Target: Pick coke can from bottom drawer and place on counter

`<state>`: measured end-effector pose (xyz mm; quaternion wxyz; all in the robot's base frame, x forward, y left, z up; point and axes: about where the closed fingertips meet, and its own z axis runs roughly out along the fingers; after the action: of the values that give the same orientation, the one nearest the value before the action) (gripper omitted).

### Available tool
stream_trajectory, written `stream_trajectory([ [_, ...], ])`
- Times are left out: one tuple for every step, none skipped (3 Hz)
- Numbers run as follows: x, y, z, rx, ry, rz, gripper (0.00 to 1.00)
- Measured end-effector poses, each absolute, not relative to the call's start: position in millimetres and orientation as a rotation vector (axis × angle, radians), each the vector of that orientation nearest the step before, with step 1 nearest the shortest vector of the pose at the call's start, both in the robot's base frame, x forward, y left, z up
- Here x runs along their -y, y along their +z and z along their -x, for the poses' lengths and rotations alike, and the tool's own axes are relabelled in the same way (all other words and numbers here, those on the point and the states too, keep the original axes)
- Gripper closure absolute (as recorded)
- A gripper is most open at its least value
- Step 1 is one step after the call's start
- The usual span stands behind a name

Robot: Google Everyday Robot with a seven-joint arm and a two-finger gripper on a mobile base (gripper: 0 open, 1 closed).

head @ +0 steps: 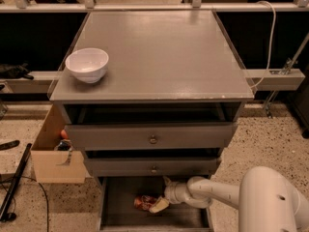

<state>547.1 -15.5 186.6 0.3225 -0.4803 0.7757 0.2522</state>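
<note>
The coke can [144, 202] lies on its side on the floor of the open bottom drawer [120, 211], red-orange with a silvery end. My gripper [158, 204] reaches into the drawer from the right on a white arm, its pale fingertips right at the can's right end. The counter [159, 52] is the grey top of the cabinet above, well above the gripper.
A white bowl [87, 65] stands at the counter's front left. The two upper drawers [152, 139] with round knobs overhang the bottom drawer. A cardboard box [53, 153] sits on the floor left of the cabinet. A white cable [270, 37] hangs at the right.
</note>
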Motion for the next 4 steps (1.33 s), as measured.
stream_trajectory([
  [3,181,-537,-2.028,0.678,1.291,0.00],
  [-13,173,-528,-2.027,0.702,1.345,0.00],
  [-26,164,-528,-2.026,0.707,1.393,0.00],
  [-24,149,-516,-2.048,0.708,1.403,0.00],
])
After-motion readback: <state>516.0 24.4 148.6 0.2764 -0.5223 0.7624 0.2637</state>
